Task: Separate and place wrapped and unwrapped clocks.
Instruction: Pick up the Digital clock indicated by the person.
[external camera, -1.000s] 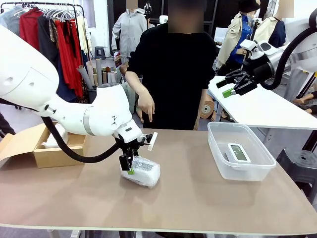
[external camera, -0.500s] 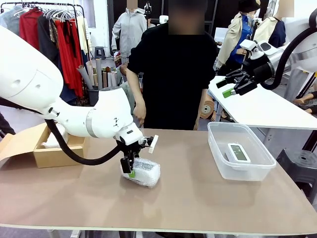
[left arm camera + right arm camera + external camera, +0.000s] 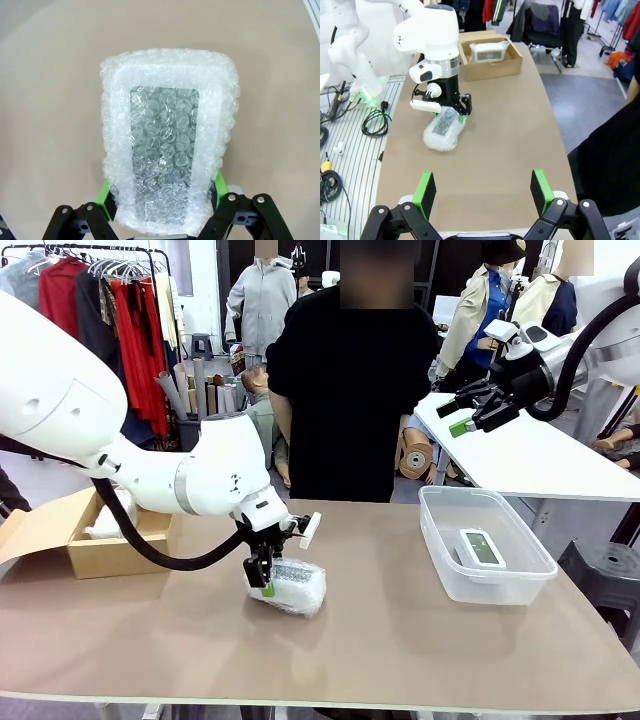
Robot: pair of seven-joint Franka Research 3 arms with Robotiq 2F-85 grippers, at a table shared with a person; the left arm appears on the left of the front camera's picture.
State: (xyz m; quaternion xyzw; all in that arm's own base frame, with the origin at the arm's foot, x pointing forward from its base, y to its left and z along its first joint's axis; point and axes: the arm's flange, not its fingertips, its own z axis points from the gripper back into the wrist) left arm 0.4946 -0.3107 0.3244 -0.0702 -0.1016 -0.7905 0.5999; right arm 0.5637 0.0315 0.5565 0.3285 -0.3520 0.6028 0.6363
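Front view: my left gripper (image 3: 265, 578) straddles the wrapped clock (image 3: 290, 586) on the table (image 3: 400, 640), well left of the clear bin (image 3: 484, 558) holding the bare clock (image 3: 482, 547).

Left wrist view: pads (image 3: 104, 196) touch the wrapping (image 3: 167, 140); firm grip uncertain. Soft, slippery; clamp the long sides.

Right wrist view: my right gripper (image 3: 482, 196) hangs open.
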